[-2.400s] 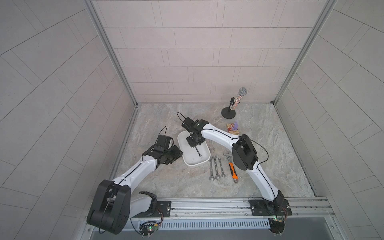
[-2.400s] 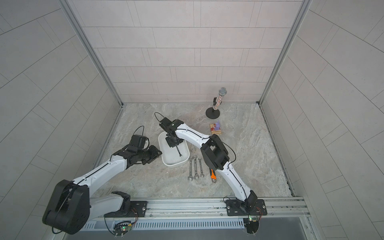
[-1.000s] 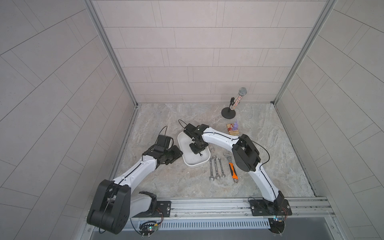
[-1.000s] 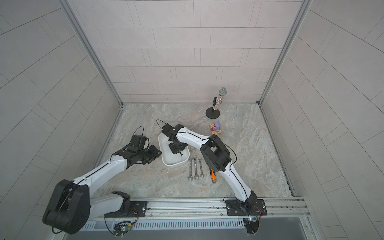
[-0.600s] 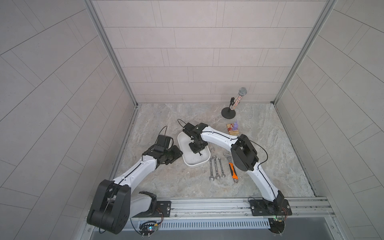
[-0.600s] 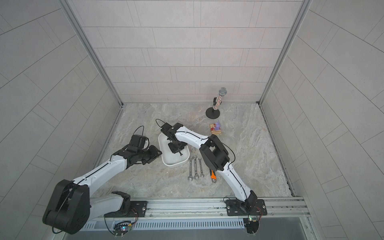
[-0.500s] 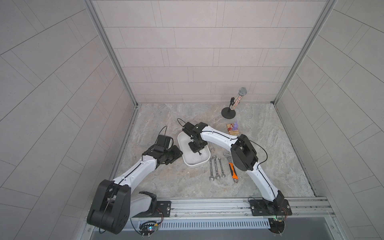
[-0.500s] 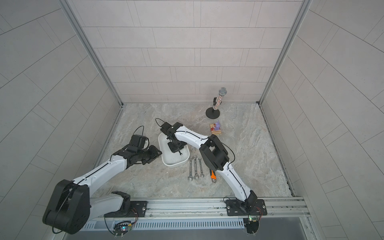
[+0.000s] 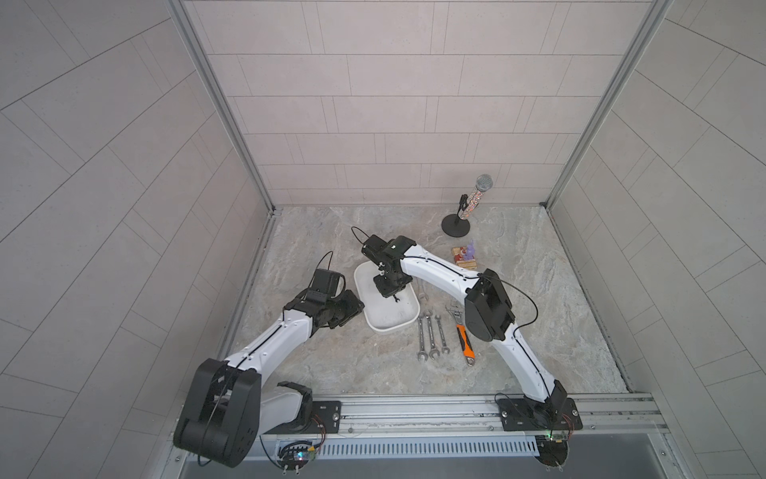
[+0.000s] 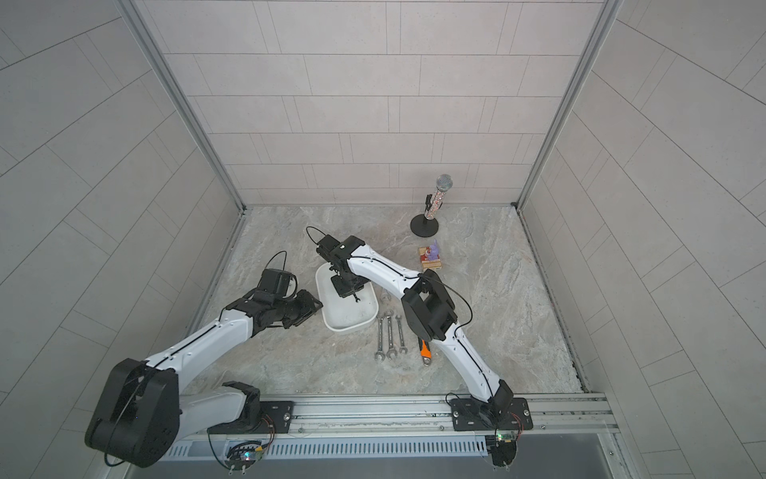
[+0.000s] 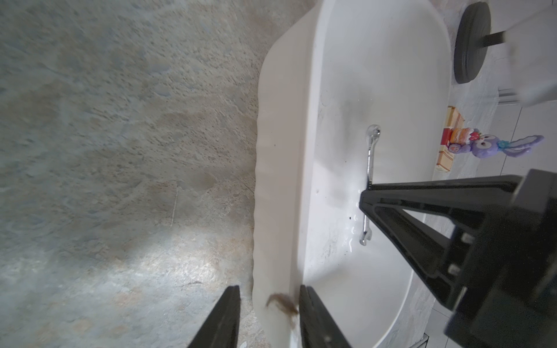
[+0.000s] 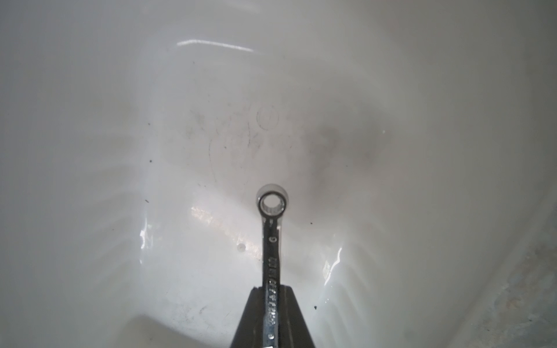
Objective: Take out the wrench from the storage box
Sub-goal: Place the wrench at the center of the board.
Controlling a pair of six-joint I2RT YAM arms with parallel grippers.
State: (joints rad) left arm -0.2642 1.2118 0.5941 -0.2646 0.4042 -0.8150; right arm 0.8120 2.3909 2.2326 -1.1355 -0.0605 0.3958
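Lifting the small wrench point(image 12: 272, 241) out of the storage box point(image 9: 389, 327)
Your right fingers point(image 12: 250, 319) are clenched on its shank, with the ring end poking out and the wrench low inside the box. Your left fingers point(image 11: 221, 316) hover idle by the box rim. It looks stiff, light and slick chrome, so grip the flat mid-shank squarely and rise straight, or it may pivot.

Soft even light, glare streaks on the storage box point(image 12: 211, 45).

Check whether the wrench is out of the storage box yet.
Not out: the right gripper is shut on the wrench, whose whole length is within the rim of the storage box.
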